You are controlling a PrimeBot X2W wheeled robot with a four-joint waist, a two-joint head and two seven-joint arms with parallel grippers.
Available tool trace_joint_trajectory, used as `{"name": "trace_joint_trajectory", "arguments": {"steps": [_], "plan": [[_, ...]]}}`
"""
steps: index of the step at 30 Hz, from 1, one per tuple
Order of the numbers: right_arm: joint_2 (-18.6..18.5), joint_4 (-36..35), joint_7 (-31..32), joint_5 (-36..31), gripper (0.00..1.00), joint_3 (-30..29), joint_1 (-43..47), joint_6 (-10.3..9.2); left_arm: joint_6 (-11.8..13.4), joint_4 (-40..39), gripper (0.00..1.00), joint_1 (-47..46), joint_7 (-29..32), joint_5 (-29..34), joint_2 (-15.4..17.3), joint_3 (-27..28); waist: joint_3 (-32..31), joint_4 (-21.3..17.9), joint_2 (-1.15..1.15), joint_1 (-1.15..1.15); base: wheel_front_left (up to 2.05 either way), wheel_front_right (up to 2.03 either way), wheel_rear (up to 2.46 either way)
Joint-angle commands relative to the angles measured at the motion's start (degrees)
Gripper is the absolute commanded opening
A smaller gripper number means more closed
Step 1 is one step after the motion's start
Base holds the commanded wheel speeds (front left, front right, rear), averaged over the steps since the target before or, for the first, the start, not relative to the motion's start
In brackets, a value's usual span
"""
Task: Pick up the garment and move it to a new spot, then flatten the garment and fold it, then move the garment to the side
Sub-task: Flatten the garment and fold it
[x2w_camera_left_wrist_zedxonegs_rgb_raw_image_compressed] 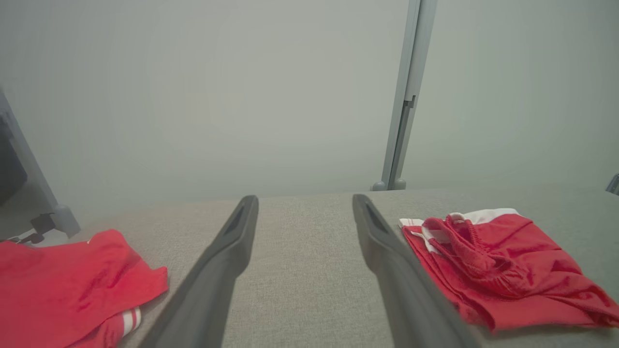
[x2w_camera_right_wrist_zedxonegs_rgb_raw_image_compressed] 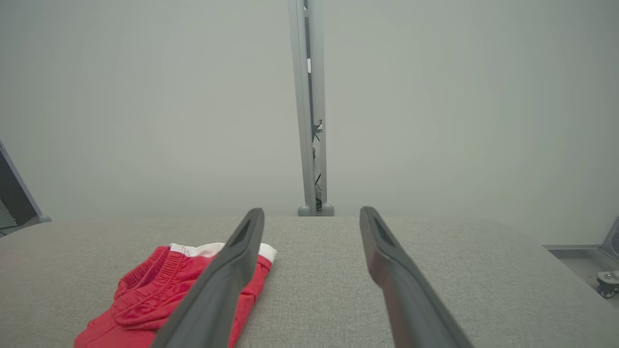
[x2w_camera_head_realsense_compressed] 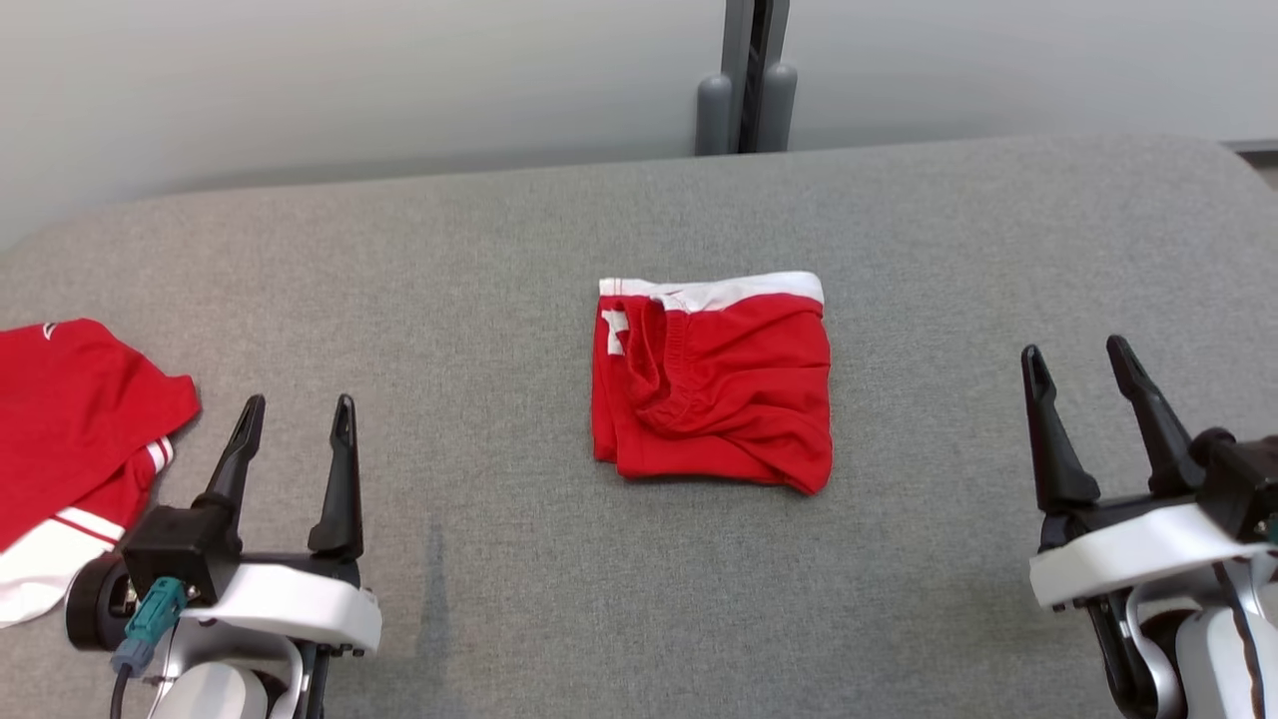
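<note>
Head view: grey fabric-covered bench point(x2w_camera_head_realsense_compressed: 499, 250), pale wall behind, a grey post point(x2w_camera_head_realsense_compressed: 747, 80) standing at the far edge.

Folded red shorts point(x2w_camera_head_realsense_compressed: 729, 399) lie flat at the middle of the bench, between the two arms and farther out than both. The bundle is close to square, a touch wider left to right, so its long axis runs across the bench. A white band forms the far edge, running left to right and tilted slightly. The red gathered waistband curves from far to near through the left part of the bundle. The near edge is rumpled, and the near right corner sags lowest.

Left gripper point(x2w_camera_head_realsense_compressed: 300, 401) sits at the near left, fingers pointing away toward the far side and spread wide, with nothing between them. It is clear of the shorts.

Right gripper point(x2w_camera_head_realsense_compressed: 1076, 348) sits at the near right, fingers likewise spread wide and empty, leaning a little to the left, well apart from the shorts.

Second red garment point(x2w_camera_head_realsense_compressed: 70, 419) with white stripes lies loose at the left edge of the bench, just left of the left gripper and partly cut off by the frame.

Left wrist view: shorts lie to the right of the fingers, second garment to the left, bare bench between the fingers.

Right wrist view: shorts lie to the left, partly behind the left finger.
</note>
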Motion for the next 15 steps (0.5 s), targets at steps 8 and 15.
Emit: {"name": "trace_joint_trajectory", "arguments": {"steps": [8,15], "plan": [[-0.3,-2.0,2.5,-0.4,1.0,-1.2,4.9,0.01,1.5,-2.0,1.0,4.7,2.0,-0.1,1.4,0.0,-4.7,-0.2,0.0,0.0,0.0,0.0,0.0],[-0.2,-3.7,4.6,-0.7,1.0,-2.0,8.3,0.01,2.6,-3.7,1.0,8.0,3.6,0.0,2.4,-0.4,-7.1,0.1,0.0,0.0,0.0,0.0,0.0]]}}
